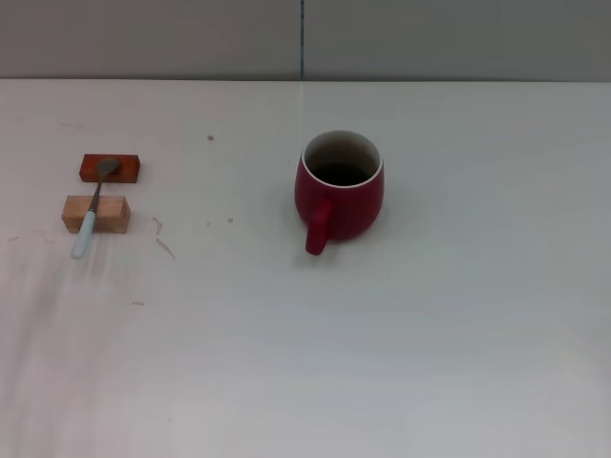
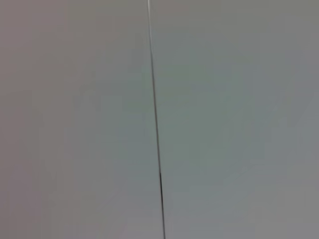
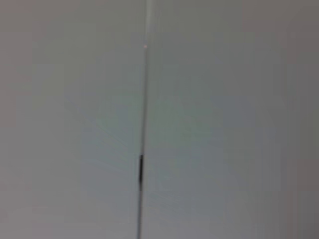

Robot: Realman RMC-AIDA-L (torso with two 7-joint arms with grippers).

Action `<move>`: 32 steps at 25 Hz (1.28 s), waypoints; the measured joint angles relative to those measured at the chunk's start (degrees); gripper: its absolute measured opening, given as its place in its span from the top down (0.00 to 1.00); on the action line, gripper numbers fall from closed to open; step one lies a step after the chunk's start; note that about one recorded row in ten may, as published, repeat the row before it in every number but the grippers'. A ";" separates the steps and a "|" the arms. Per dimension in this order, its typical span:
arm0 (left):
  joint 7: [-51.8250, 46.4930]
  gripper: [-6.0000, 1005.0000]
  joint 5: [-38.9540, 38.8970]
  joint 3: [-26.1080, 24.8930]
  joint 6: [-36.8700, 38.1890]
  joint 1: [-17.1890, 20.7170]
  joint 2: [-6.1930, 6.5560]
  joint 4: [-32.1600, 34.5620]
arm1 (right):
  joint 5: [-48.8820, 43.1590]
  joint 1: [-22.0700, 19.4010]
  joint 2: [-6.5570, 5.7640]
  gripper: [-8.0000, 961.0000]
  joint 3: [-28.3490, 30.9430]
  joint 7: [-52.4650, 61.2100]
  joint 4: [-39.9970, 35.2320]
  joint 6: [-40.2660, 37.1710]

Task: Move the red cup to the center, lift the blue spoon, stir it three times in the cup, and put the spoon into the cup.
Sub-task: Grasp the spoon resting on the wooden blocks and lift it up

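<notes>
The red cup (image 1: 340, 191) stands upright near the middle of the white table (image 1: 430, 334) in the head view, its thick handle pointing toward me and its dark inside open to view. Far to the left, the blue spoon (image 1: 94, 209) lies propped across two small blocks, its grey bowl on the reddish-brown block (image 1: 111, 168) and its pale handle over the light wooden block (image 1: 95, 214). Neither gripper appears in any view. Both wrist views show only a plain grey wall with a thin vertical seam (image 2: 157, 124).
A grey wall with a vertical seam (image 1: 303, 38) runs behind the table's far edge. Small reddish marks (image 1: 164, 248) dot the tabletop near the blocks. White tabletop stretches in front of and to the right of the cup.
</notes>
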 joint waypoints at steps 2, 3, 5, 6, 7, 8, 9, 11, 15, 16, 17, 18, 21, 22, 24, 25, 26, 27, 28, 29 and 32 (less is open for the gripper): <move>0.00 0.22 0.00 0.29 0.00 -0.01 0.01 0.00 | 0.01 -0.22 -0.02 0.93 0.82 0.84 -0.01 0.15; 0.00 0.22 0.00 1.89 0.06 -0.04 0.08 0.02 | 0.04 -0.33 -0.14 0.89 1.48 4.07 -1.06 0.43; 0.00 0.22 0.01 2.74 0.12 -0.05 0.09 0.03 | 0.23 -0.39 -0.16 0.83 1.99 5.77 -1.89 0.52; 0.00 0.22 0.00 3.53 0.16 -0.05 0.10 0.05 | 0.23 -0.39 -0.16 0.81 1.99 5.77 -1.89 0.52; 0.00 0.22 0.00 4.45 0.21 -0.06 0.10 0.05 | 0.47 -0.43 -0.14 0.78 2.26 6.18 -2.13 0.52; 0.00 0.22 -0.01 6.37 0.27 0.03 0.11 0.08 | 1.14 -0.62 -0.09 0.76 2.55 6.20 -2.19 0.50; 0.00 0.22 0.00 7.74 0.29 0.16 0.11 0.05 | 1.38 -0.71 -0.09 0.74 2.58 6.20 -2.20 0.48; -0.01 0.22 0.01 8.98 0.31 0.28 0.11 0.04 | 1.45 -0.78 -0.06 0.70 2.55 6.20 -2.21 0.48; -0.82 0.22 0.00 14.36 0.09 0.47 0.02 0.02 | 1.48 -0.88 0.02 0.62 1.90 5.98 -2.21 0.42; -1.77 0.22 0.01 16.87 -0.60 0.51 -0.05 -0.09 | 1.48 -0.89 0.06 0.60 1.74 5.86 -2.17 0.23; -2.29 0.22 0.00 18.64 -1.45 0.52 -0.07 -0.39 | 1.47 -0.90 0.09 0.56 1.72 5.80 -2.16 0.17; -2.29 0.22 0.00 18.64 -1.45 0.52 -0.07 -0.39 | 1.47 -0.90 0.09 0.53 1.72 5.80 -2.16 0.17; -2.38 0.22 -0.01 20.75 -3.84 0.41 -0.07 -0.71 | 1.21 -0.86 0.07 0.43 1.72 5.77 -2.22 0.39; -2.38 0.22 -0.01 20.75 -3.84 0.41 -0.07 -0.71 | 1.21 -0.86 0.07 0.40 1.72 5.77 -2.22 0.39; -2.58 0.22 0.01 20.98 -7.12 0.06 -0.09 -0.72 | 1.14 -0.90 0.07 0.33 1.72 5.75 -2.25 0.36; -2.71 0.22 0.00 20.82 -8.11 -0.11 -0.08 -0.71 | 1.13 -0.92 0.07 0.29 1.73 5.74 -2.25 0.36; -2.71 0.22 0.00 20.82 -8.11 -0.11 -0.08 -0.71 | 1.12 -0.94 0.09 0.26 1.72 5.74 -2.26 0.36; -2.78 0.22 -0.02 20.74 -8.82 -0.24 -0.08 -0.69 | 1.11 -0.94 0.09 0.22 1.70 5.74 -2.26 0.39; -2.85 0.22 -0.26 20.44 -10.45 -0.73 -0.08 -0.57 | 1.09 -0.95 0.10 0.19 1.66 5.72 -2.26 0.44; -2.85 0.22 -0.36 20.29 -11.03 -0.96 -0.07 -0.50 | 1.09 -0.96 0.11 0.19 1.65 5.72 -2.27 0.48; -2.85 0.22 -0.42 19.95 -12.39 -1.45 -0.06 -0.32 | 1.07 -0.92 0.12 0.19 1.64 5.71 -2.26 0.51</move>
